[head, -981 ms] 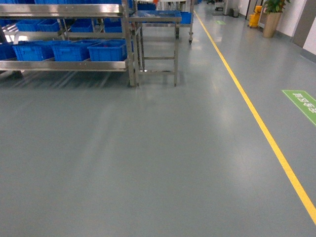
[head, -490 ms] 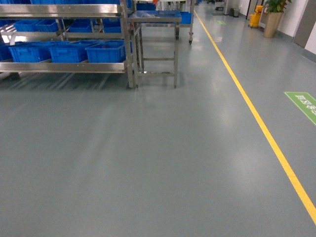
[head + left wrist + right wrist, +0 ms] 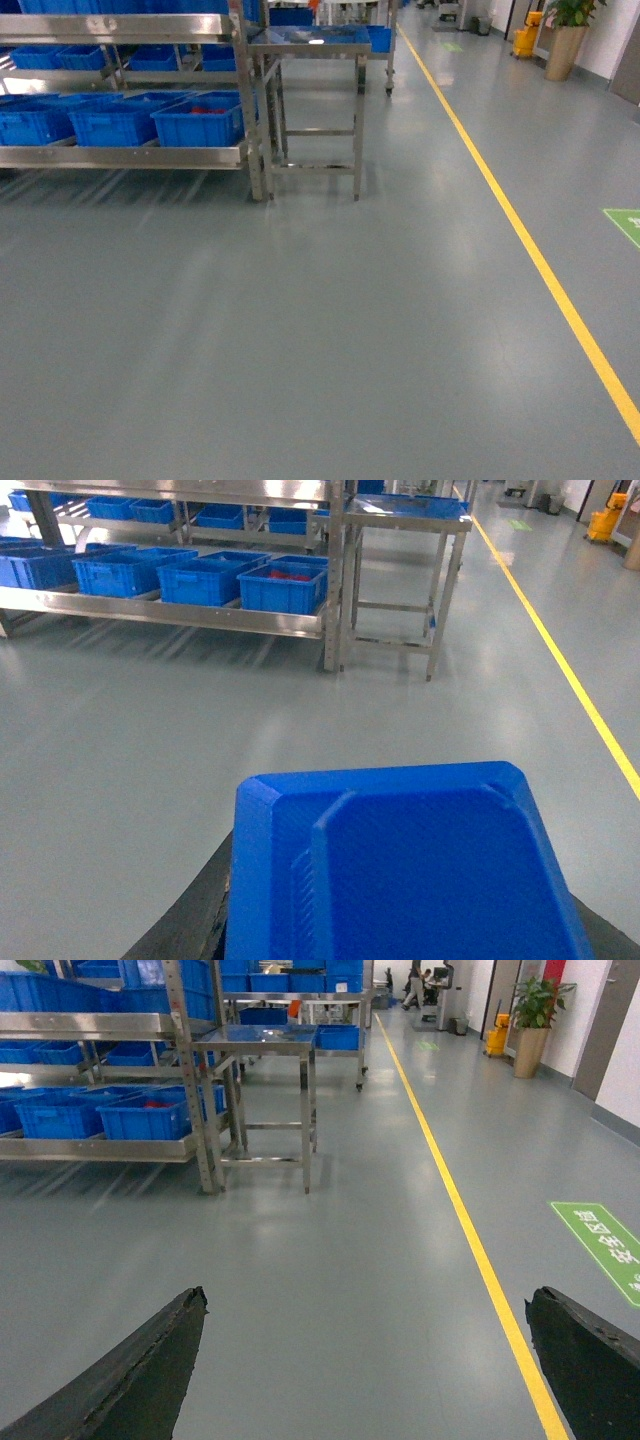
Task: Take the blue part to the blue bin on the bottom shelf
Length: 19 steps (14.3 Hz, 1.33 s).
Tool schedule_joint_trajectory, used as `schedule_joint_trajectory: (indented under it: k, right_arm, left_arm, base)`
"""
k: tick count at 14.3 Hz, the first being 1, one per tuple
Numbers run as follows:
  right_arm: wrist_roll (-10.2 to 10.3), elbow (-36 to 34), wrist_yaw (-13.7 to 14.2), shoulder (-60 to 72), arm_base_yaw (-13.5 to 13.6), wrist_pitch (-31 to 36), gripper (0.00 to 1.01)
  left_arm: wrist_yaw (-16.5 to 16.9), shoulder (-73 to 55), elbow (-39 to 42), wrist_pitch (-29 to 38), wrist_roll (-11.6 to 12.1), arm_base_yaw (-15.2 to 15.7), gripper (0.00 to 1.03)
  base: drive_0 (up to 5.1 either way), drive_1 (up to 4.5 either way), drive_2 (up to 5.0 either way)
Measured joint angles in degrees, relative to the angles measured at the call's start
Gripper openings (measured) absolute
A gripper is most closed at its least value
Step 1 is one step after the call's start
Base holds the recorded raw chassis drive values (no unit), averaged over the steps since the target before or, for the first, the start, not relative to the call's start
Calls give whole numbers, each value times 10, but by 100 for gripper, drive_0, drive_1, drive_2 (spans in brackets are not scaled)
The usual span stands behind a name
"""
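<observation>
Rack has slid slightly left and lower in the head view since a second ago – its corner post was further right, and the green floor sign has dropped toward the right edge

Bottom shelf sits upper left of the head frame, steel rail with a row of blue bins on it; the nearest-right bin has something red inside. Steel table stands just beside the rack's end post. Yellow line runs diagonally down the right side of the grey floor

Left wrist view: left claw has a blue part between its dark fingers – it fills the bottom centre of the frame, textured face up, fingers closed against its sides

Right wrist view: right claw spread wide, dark fingers at the two bottom corners, holding nothing. Potted plant upper right
</observation>
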State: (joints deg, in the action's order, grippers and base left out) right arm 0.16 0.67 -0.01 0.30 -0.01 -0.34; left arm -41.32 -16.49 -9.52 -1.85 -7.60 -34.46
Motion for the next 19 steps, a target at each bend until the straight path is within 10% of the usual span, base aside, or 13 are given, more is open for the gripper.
schedule_joint_trajectory:
  k: [19]
  right_arm:
    - [0, 0, 0, 0, 0, 1, 98]
  left_arm:
    - [0, 0, 0, 0, 0, 0, 44]
  base:
    - [-4, 399, -407]
